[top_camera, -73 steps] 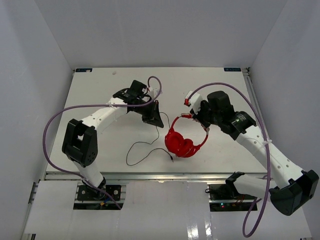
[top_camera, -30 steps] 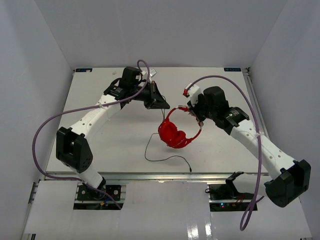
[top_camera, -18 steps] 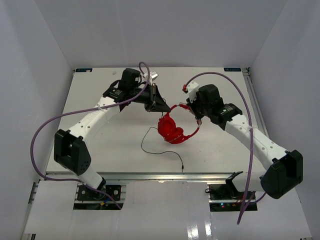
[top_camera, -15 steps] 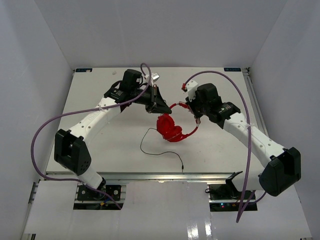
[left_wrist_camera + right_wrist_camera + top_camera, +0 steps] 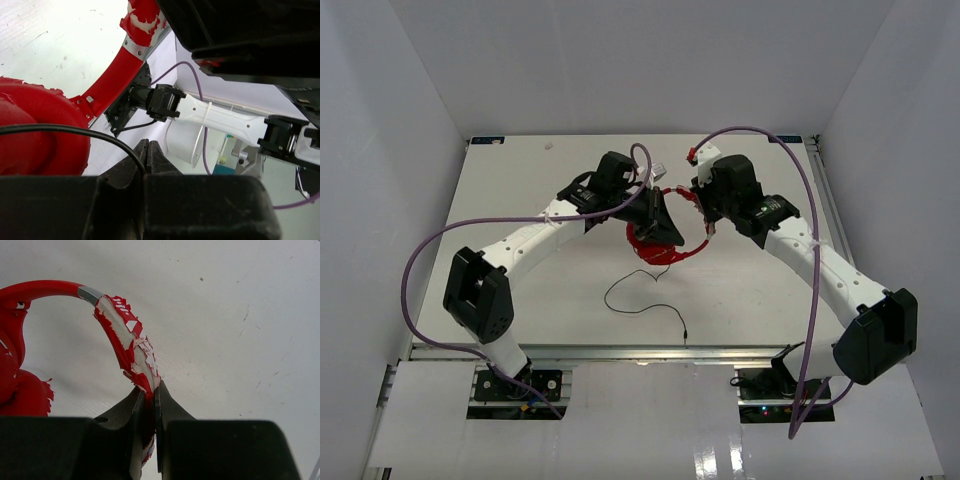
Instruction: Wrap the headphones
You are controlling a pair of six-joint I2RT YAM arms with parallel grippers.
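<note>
The red headphones (image 5: 658, 252) hang just above the middle of the white table (image 5: 510, 190). My right gripper (image 5: 706, 218) is shut on the curved headband (image 5: 124, 332), whose white marks are peeling; it shows pinched between the jaws in the right wrist view (image 5: 150, 396). An earcup (image 5: 20, 390) hangs at the left there. My left gripper (image 5: 668, 232) is over the earcups and shut on the thin dark cable (image 5: 75, 132), which runs into its closed jaws (image 5: 146, 156). The red earcup (image 5: 35, 135) is close on its left. The cable's free part (image 5: 632, 292) loops on the table to the plug (image 5: 686, 340).
Thick purple robot cables (image 5: 430, 250) arc from both arms (image 5: 815, 300). White walls enclose the table on three sides. The metal rail (image 5: 620, 352) marks the near edge.
My left gripper has swung right, over the headphones, drawing the cable with it. My right gripper has carried the headband a little farther back. The loose cable loop on the table has shortened.
</note>
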